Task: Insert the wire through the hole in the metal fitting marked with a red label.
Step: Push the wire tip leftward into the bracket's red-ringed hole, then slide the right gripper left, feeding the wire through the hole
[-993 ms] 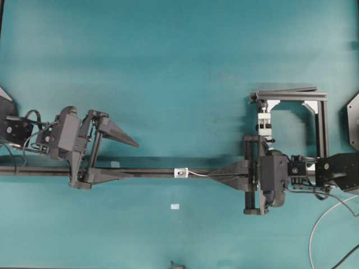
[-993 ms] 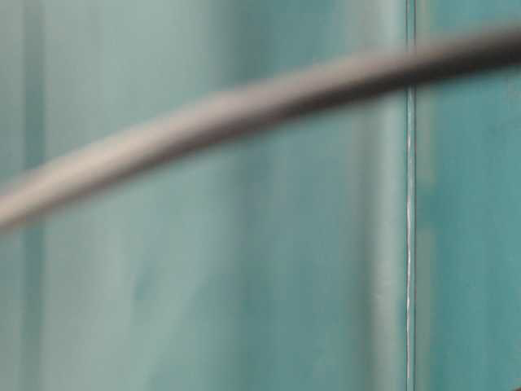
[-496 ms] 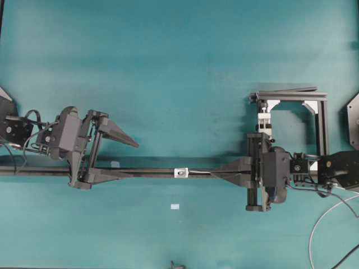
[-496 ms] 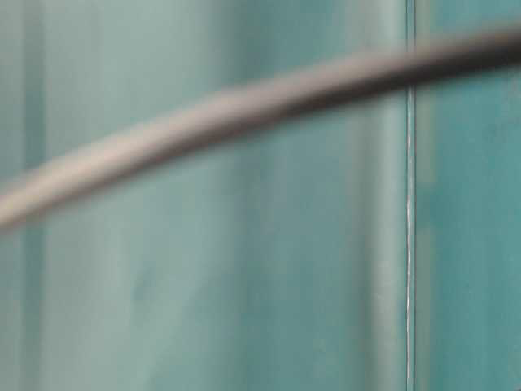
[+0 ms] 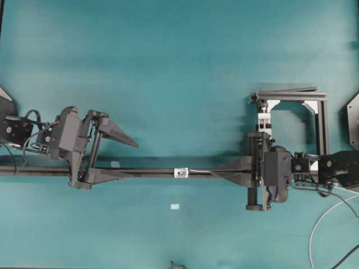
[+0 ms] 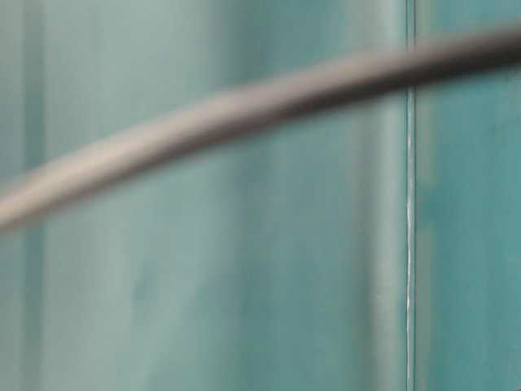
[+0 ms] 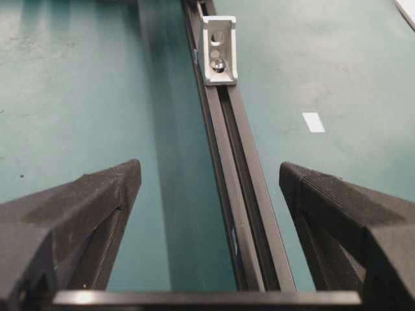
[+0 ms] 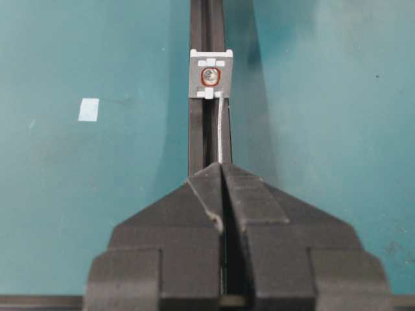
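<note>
The right gripper (image 8: 222, 188), fingers clamped on the wire (image 8: 224, 129), points it straight ahead along the black rail (image 8: 198, 136). The wire's tip ends just below and right of the red-ringed hole (image 8: 209, 76) in the metal fitting (image 8: 211, 73). The left gripper (image 7: 211, 188) straddles the rail, fingers apart.

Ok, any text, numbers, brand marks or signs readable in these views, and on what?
None: no view shows a word, number or brand.
Only sign: a red ring, no lettering, around the hole on the metal fitting.
Small pale rectangle on the table: blank as far as can be seen.
Table-level view: too blurred to read anything.
</note>
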